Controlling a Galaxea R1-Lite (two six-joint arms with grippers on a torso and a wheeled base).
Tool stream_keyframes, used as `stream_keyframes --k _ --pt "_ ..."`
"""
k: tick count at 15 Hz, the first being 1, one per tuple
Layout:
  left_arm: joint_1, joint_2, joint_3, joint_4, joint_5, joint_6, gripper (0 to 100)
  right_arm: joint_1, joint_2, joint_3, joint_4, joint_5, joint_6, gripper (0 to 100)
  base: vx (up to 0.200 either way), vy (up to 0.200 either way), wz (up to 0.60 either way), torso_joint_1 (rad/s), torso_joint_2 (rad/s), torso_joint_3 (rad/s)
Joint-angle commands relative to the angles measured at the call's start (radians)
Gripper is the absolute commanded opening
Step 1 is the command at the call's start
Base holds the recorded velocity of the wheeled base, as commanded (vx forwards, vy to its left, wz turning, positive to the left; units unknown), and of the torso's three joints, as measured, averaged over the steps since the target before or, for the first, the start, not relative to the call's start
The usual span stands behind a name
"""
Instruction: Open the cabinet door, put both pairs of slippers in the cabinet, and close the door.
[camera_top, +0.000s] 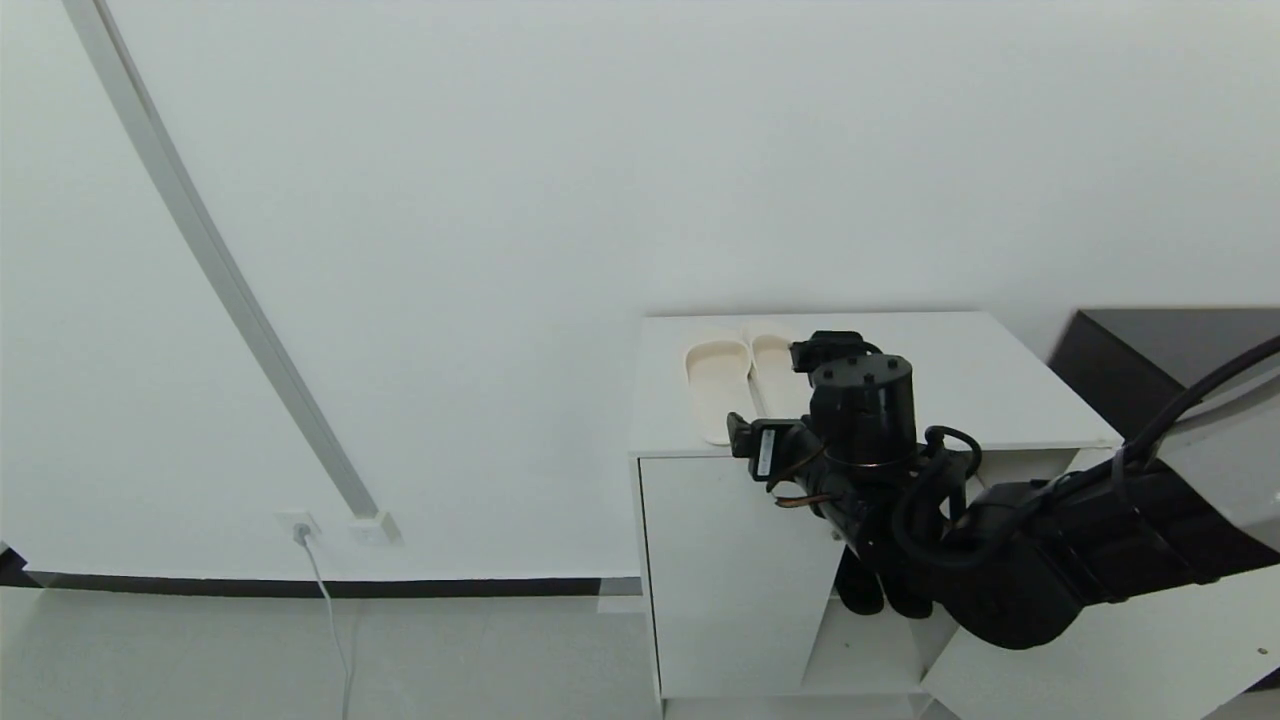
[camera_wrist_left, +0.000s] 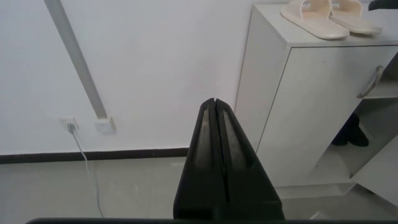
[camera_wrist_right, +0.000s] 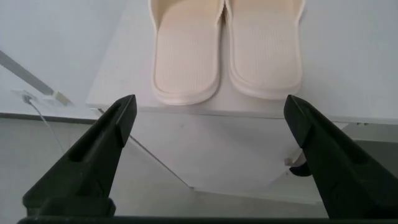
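A pair of cream slippers (camera_top: 738, 384) lies side by side on top of the white cabinet (camera_top: 980, 380), near its front left edge. My right gripper (camera_top: 826, 352) hovers just in front of and above them. In the right wrist view it (camera_wrist_right: 209, 106) is open, its fingers (camera_wrist_right: 106, 155) spread wider than the cream slippers (camera_wrist_right: 225, 50). The cabinet's right door (camera_top: 1100, 650) hangs open and a black pair of slippers (camera_top: 880, 592) stands on a shelf inside. My left gripper (camera_wrist_left: 216, 155) is shut on nothing, low and well to the left of the cabinet (camera_wrist_left: 273, 112).
The cabinet's left door (camera_top: 735, 570) is closed, with its handle (camera_wrist_left: 371, 81) at the inner edge. A wall socket with a cable (camera_top: 297, 527) and a slanting grey conduit (camera_top: 210, 250) are on the wall to the left. A dark unit (camera_top: 1170, 350) stands right of the cabinet.
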Motion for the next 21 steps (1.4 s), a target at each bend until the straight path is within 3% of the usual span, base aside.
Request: stream_keyframes --k 1,7,15,21 --pt "0.000 0.001 0.000 0.000 -0.001 0.000 0 -0.001 0.015 0.004 -0.005 0.000 -0.002 100 0.200 0.000 0.00 -0.002 0.00 0.002" --pt "0.000 0.001 0.000 0.000 0.000 0.000 0 -0.001 0.039 0.052 -0.081 0.006 -0.017 100 0.200 0.000 0.00 0.005 0.00 0.002" --pt "0.000 0.001 0.000 0.000 0.002 -0.003 0 -0.061 0.113 0.033 -0.177 0.056 -0.053 100 0.000 0.000 0.00 0.000 0.00 0.000" --pt "0.000 0.001 0.000 0.000 0.002 -0.003 0 -0.099 0.222 -0.112 -0.154 0.084 -0.096 100 0.000 0.000 0.00 0.000 0.00 0.000"
